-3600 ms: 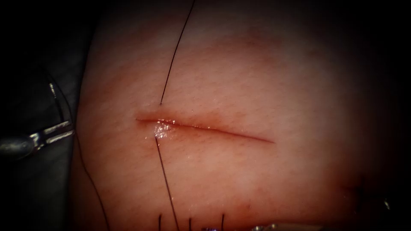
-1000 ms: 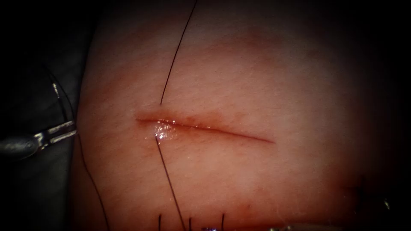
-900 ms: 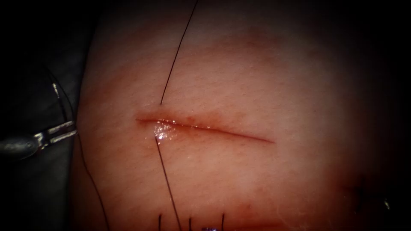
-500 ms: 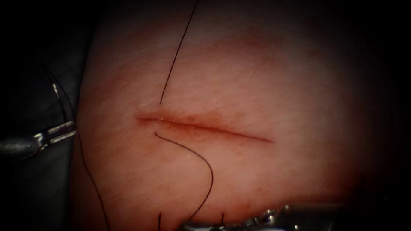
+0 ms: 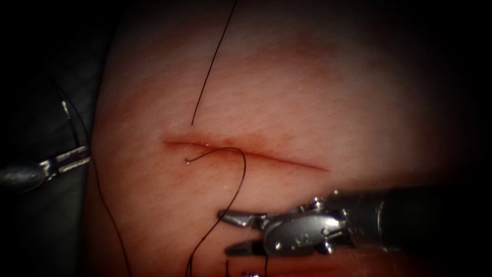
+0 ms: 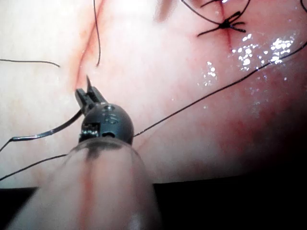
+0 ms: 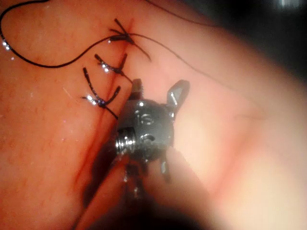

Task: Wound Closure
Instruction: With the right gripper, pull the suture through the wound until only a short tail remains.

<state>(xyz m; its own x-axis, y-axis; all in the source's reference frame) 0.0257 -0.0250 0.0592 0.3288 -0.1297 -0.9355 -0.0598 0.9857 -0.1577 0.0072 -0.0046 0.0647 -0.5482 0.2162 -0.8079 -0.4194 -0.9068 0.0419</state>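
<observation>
Endoscope view: the right arm's steel tool (image 5: 229, 233) hovers with jaws spread, empty, beside slack dark thread (image 5: 240, 177) looping below the thin red cut (image 5: 266, 155) in the pink tissue (image 5: 333, 102). At the tissue's left edge, the left arm's tool (image 5: 77, 157) pinches the curved steel needle (image 5: 65, 110), clear of tissue.

Left wrist view: that needle (image 6: 45, 132) is held near one end.

Right wrist view: knotted stitches (image 7: 103, 81) lie beside the parted jaws.
</observation>
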